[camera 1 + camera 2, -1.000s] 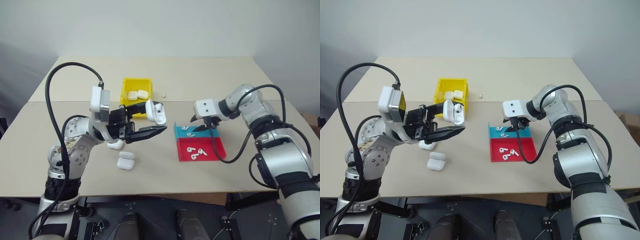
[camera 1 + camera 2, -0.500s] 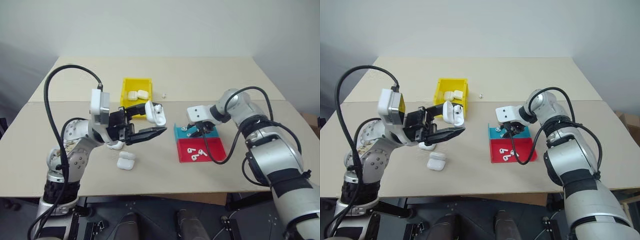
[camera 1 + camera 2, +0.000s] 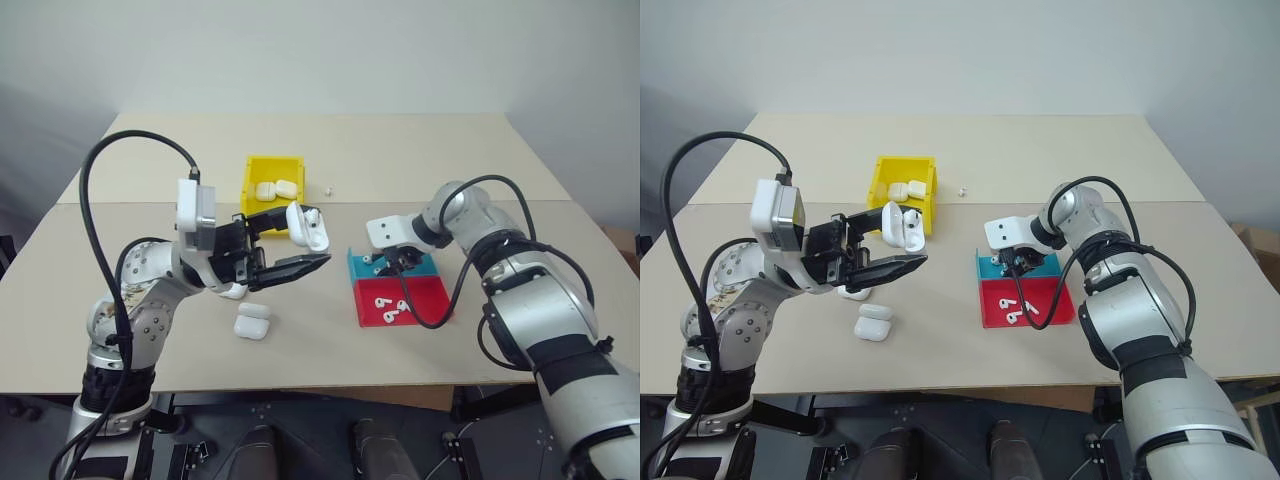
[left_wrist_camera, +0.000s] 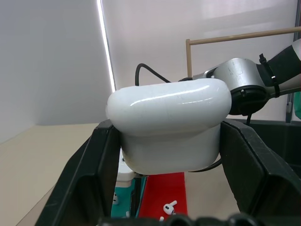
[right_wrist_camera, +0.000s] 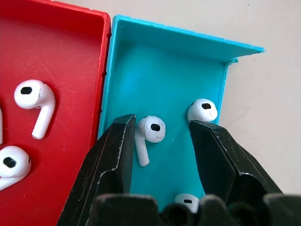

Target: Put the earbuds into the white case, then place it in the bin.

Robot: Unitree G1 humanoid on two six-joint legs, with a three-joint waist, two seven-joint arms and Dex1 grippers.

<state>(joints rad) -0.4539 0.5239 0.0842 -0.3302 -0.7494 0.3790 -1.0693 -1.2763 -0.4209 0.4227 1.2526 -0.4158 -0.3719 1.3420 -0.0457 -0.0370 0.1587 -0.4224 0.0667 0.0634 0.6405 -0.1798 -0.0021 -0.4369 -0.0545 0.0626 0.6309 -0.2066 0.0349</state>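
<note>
Over the cyan tray (image 5: 160, 61) I have the right gripper (image 5: 160, 141) pointing down, its fingers (image 5: 115, 150) partly spread with an earbud (image 5: 149, 132) lying between them, close against one finger. Nothing is gripped yet; a second earbud sits just beside the other finger. More earbuds lie in the red tray (image 3: 425, 295) next to it.

On my left side, the left gripper (image 3: 285, 255) is clamped tight on a white case (image 3: 308, 226), held above the bench (image 3: 400, 160) with its lid flipped up, well apart from the trays.

As I judge it, the task is about halfway for this case: it is open with one earbud already in it, but the second is not yet picked up. The yellow bin (image 3: 252, 170) already holds two cases, and two more lie on the bench under my left arm. Left to do: close on the earbud, carry it across, seat it, shut the lid, drop the case in the bin.
</note>
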